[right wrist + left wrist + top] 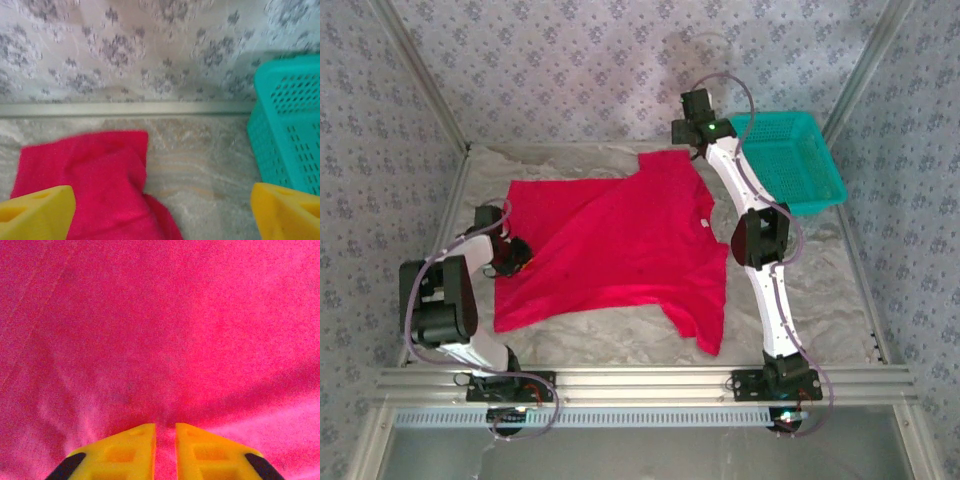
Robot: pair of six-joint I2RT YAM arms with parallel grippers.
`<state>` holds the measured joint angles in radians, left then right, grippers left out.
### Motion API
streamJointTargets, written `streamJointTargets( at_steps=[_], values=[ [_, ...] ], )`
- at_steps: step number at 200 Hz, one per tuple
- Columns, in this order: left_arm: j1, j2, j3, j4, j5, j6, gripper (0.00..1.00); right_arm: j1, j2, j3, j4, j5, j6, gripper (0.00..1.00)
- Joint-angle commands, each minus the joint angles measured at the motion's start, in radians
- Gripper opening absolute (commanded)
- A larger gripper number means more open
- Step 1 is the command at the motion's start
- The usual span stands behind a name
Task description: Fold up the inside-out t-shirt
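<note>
The red t-shirt (620, 240) lies spread on the table, with a small white tag (704, 222) near its right edge. My left gripper (515, 255) is at the shirt's left edge. In the left wrist view its yellow fingers (132, 450) stand almost together, with red cloth (160, 330) lying smooth beneath the narrow gap of the left gripper (165, 432). My right gripper (695, 110) hangs over the shirt's far corner. The right gripper (160, 210) stands wide open above the table, and the loose red corner (100, 175) lies below by its left finger (35, 212), gripped by nothing.
A teal mesh basket (790, 160) stands at the far right, close to the right gripper; its wall (290, 130) is just right of the right finger. Patterned walls and metal rails (125, 108) bound the table. Bare grey covering (610, 335) lies in front of the shirt.
</note>
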<state>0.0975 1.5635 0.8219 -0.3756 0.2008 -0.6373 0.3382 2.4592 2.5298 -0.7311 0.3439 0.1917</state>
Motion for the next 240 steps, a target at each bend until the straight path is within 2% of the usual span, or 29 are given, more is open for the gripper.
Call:
streamJointTargets(
  at_steps=[1, 23, 35, 53, 83, 123, 150, 189, 202, 221, 240],
  values=[
    [-0.063, -0.053, 0.105, -0.06, -0.053, 0.02, 0.22, 0.053, -0.109, -0.116, -0.136, -0.035, 0.075, 0.94],
    [-0.11, 0.024, 0.22, -0.045, -0.021, 0.023, 0.22, 0.066, -0.212, -0.358, -0.104, -0.153, 0.187, 0.94],
    [-0.108, 0.089, 0.275, -0.025, 0.009, 0.006, 0.21, 0.054, -0.243, -0.478, -0.037, -0.256, 0.249, 0.92],
    [-0.093, 0.201, 0.356, 0.011, 0.059, -0.019, 0.19, 0.034, -0.248, -0.581, 0.006, -0.318, 0.316, 0.91],
    [-0.038, 0.382, 0.454, 0.057, 0.132, -0.063, 0.16, -0.016, -0.232, -0.701, 0.046, -0.353, 0.389, 0.89],
    [0.025, 0.49, 0.492, 0.104, 0.116, -0.092, 0.15, -0.081, -0.264, -0.845, 0.041, -0.312, 0.427, 0.89],
    [0.03, 0.563, 0.56, 0.103, 0.124, -0.087, 0.16, -0.108, -0.27, -0.868, 0.047, -0.266, 0.465, 0.89],
    [0.029, 0.644, 0.671, 0.112, 0.138, -0.087, 0.16, -0.108, -0.223, -0.725, -0.019, -0.144, 0.463, 0.89],
    [0.029, 0.657, 0.711, 0.112, 0.152, -0.077, 0.16, -0.096, -0.229, -0.692, -0.015, -0.144, 0.446, 0.88],
    [0.025, 0.629, 0.732, 0.105, 0.171, -0.059, 0.17, -0.061, -0.262, -0.666, -0.022, -0.148, 0.393, 0.88],
    [0.021, 0.52, 0.682, 0.096, 0.161, -0.039, 0.2, -0.018, -0.324, -0.688, -0.018, -0.177, 0.345, 0.89]
  ],
)
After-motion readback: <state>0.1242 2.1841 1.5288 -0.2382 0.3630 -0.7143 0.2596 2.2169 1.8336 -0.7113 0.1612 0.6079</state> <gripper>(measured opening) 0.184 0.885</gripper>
